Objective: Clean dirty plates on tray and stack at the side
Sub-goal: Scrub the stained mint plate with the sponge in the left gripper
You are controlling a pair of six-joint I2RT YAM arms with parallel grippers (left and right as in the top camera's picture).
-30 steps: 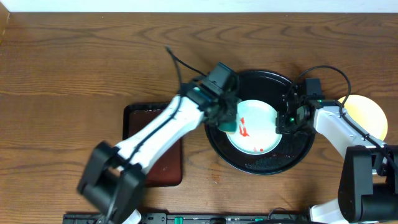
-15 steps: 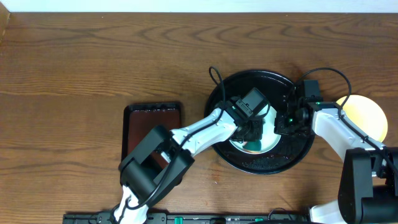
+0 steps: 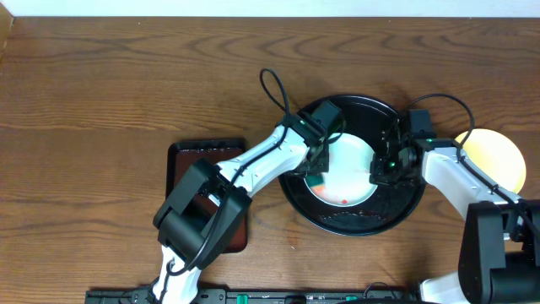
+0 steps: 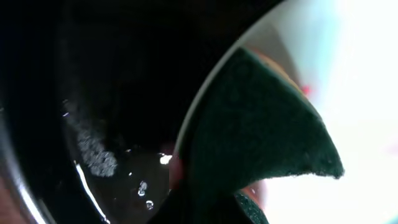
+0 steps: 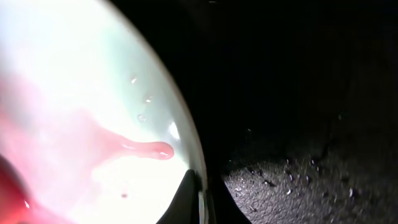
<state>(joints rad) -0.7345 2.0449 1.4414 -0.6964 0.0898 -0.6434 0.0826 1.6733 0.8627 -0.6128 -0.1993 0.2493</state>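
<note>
Gripping, left: left gripper [image 3: 318, 166] clenched on a dark green sponge [image 3: 314, 176]; sponge sits on the left part of the pale blue-white plate [image 3: 353, 162]; in the left wrist view the sponge [image 4: 255, 137] fills the centre of the frame, lying across the plate's edge, its corner over the white surface
Gripping, right: right gripper [image 3: 381, 165] pinched on the plate's right edge; in the right wrist view its fingertips [image 5: 185, 202] sit either side of the rim at the bottom of the frame
Plate: lies inside the black tray [image 3: 371, 221], right of centre in the overhead frame; held between the two grippers
Sauce: red sauce [image 3: 333, 196] smeared along the plate's lower part; right wrist view shows a pink-red wash [image 5: 74, 165] with one runlet toward the rim
Tray: round, glossy, raised rim; droplets on its floor, seen lower left in the left wrist view
Yellow plate [image 3: 498, 156]: on the table [image 3: 101, 93] at the right edge of the frame, outside the black tray; partly hidden by the right arm
Red-brown tray [image 3: 187, 160]: lower left of the black tray; left arm crosses over it
</note>
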